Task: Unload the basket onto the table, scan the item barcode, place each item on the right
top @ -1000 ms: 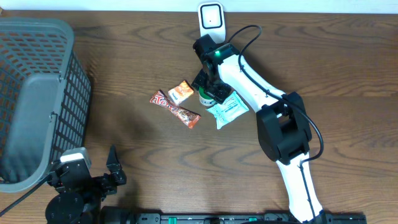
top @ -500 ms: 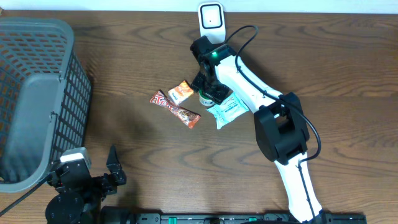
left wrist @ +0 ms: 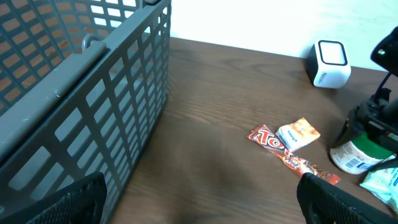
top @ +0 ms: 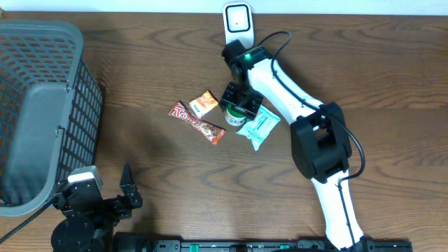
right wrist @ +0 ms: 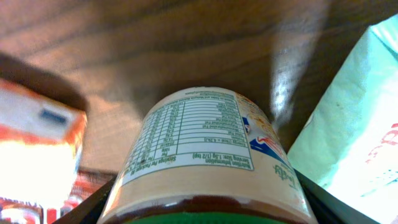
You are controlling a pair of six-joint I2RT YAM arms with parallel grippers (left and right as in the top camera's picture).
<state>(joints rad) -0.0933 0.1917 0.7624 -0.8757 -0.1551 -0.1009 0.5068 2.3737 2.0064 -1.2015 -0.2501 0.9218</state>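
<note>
One basket [top: 80, 119], one scanner [top: 237, 19], one jar [left wrist: 357, 157], one candy bar [top: 197, 122], one orange packet [top: 204, 103], one teal pouch [top: 259, 126].

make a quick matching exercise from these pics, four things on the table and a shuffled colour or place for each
Things:
1. basket
2. scanner
3. long candy bar
4. pouch

Descriptions:
a. white, at the top edge of the overhead view
b. pale teal, lying flat
c. grey mesh, at the left of the overhead view
d. red-orange wrapper

Pairs: 1-c, 2-a, 3-d, 4-b
</note>
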